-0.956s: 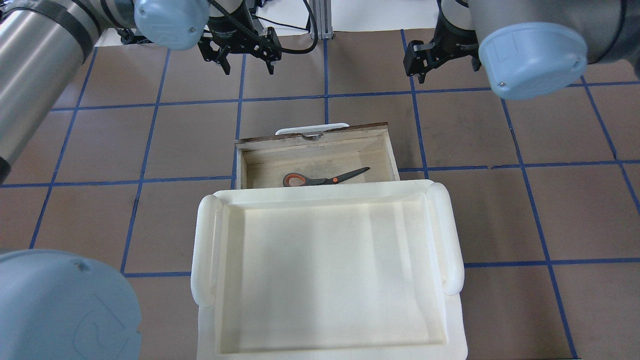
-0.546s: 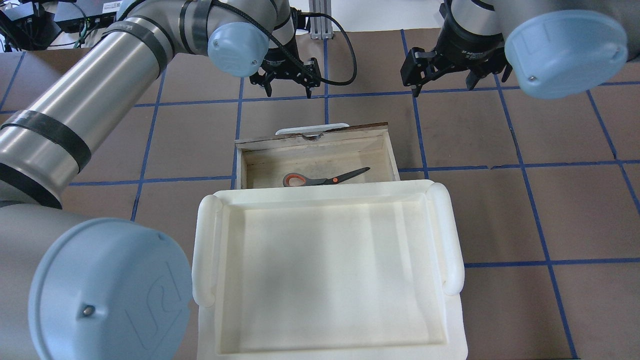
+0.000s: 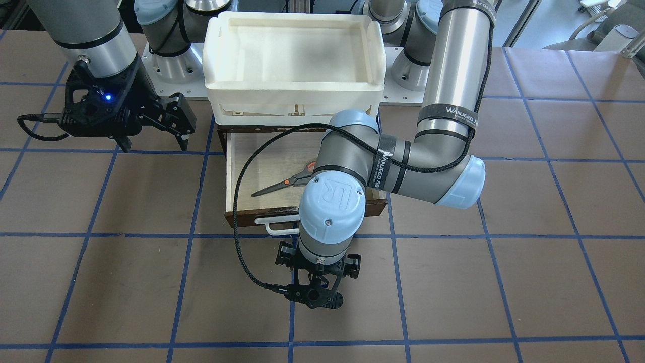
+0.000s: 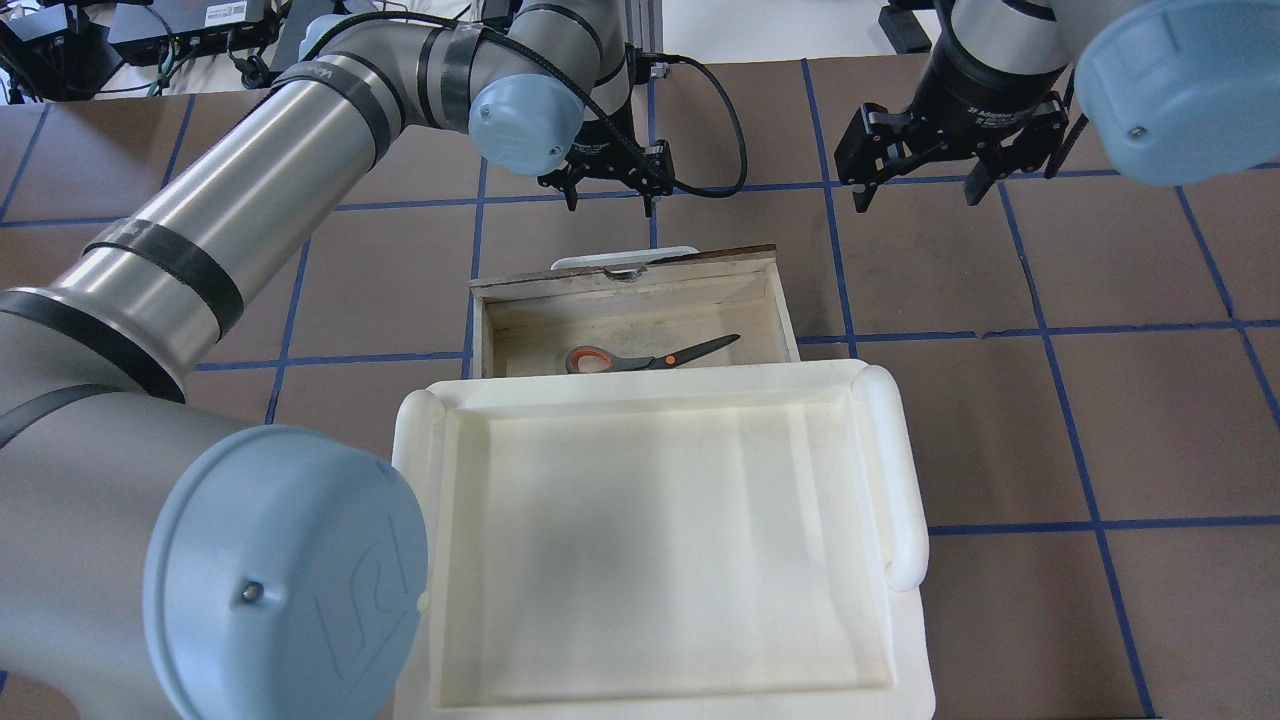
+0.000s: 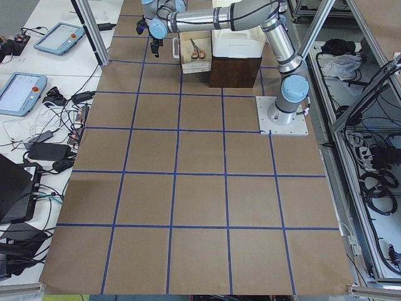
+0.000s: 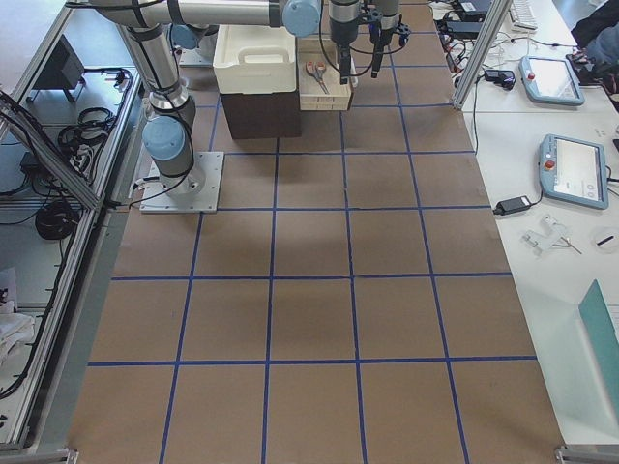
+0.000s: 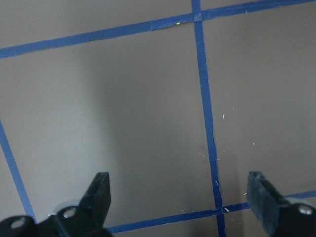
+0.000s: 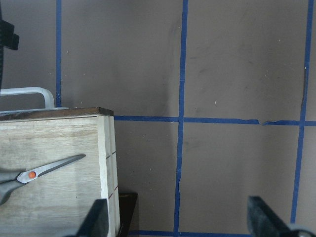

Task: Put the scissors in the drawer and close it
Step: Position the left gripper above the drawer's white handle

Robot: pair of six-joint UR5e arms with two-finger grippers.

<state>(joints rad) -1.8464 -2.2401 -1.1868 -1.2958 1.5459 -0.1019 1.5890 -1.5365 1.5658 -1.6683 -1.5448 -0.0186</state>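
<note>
The scissors (image 4: 650,357) lie flat inside the open drawer (image 4: 625,276), blades pointing right; they also show in the front view (image 3: 282,184) and the right wrist view (image 8: 39,173). The drawer's white handle (image 4: 625,257) faces away from the robot. My left gripper (image 4: 610,202) is open and empty. It hangs over the brown table just beyond the handle, apart from it; the left wrist view (image 7: 180,197) shows only table between its fingers. My right gripper (image 4: 915,190) is open and empty, beyond the drawer's right corner (image 8: 106,112).
A white plastic tray (image 4: 905,480) sits on top of the dark cabinet (image 6: 256,111) that holds the drawer, nearer the robot. The table is brown with blue tape lines (image 4: 830,260). The left forearm (image 3: 403,169) reaches over the drawer's side.
My left gripper has moved right and nearer the drawer's handle. My right gripper has shifted a little toward me. The scissors and the drawer have not moved.
</note>
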